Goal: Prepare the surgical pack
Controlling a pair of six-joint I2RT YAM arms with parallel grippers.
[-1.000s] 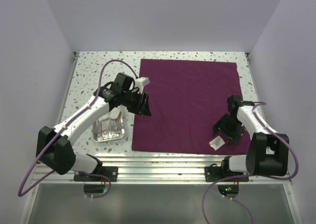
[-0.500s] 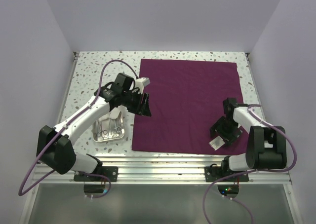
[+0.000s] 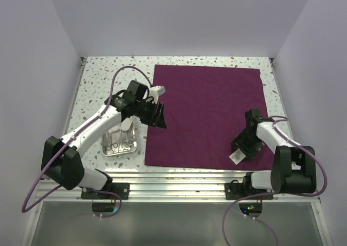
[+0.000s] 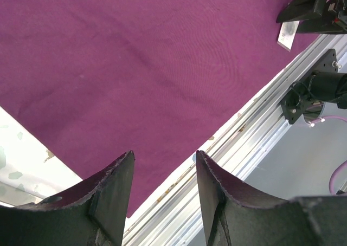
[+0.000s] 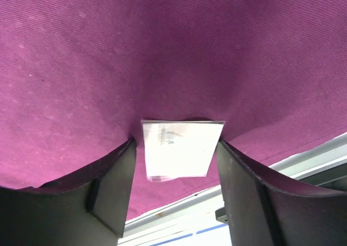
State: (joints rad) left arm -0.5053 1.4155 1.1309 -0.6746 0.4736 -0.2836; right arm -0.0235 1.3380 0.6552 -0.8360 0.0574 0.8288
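Note:
The surgical pack's dark purple cloth (image 3: 209, 113) (image 4: 135, 56) (image 5: 162, 51) lies spread flat. A small steel tray (image 3: 104, 148) with silver instruments (image 3: 120, 144) sits on the table left of it. A white gauze packet (image 3: 237, 157) (image 5: 179, 148) (image 4: 286, 34) rests on the cloth's near right corner. My right gripper (image 3: 241, 151) (image 5: 175, 142) is down on the cloth, its jaws straddling the packet; the right finger meets the packet's edge and a small gap remains on the left. My left gripper (image 3: 160, 116) (image 4: 164, 155) hangs open and empty over the cloth's left edge.
Speckled tabletop (image 3: 103, 78) shows left of and behind the cloth. Aluminium rails (image 3: 179, 175) (image 4: 255, 127) run along the near edge, just beyond the cloth's near hem. White walls close in the back and both sides.
My right gripper has come down onto the gauze packet, and its jaws have narrowed around it. The left arm has not moved.

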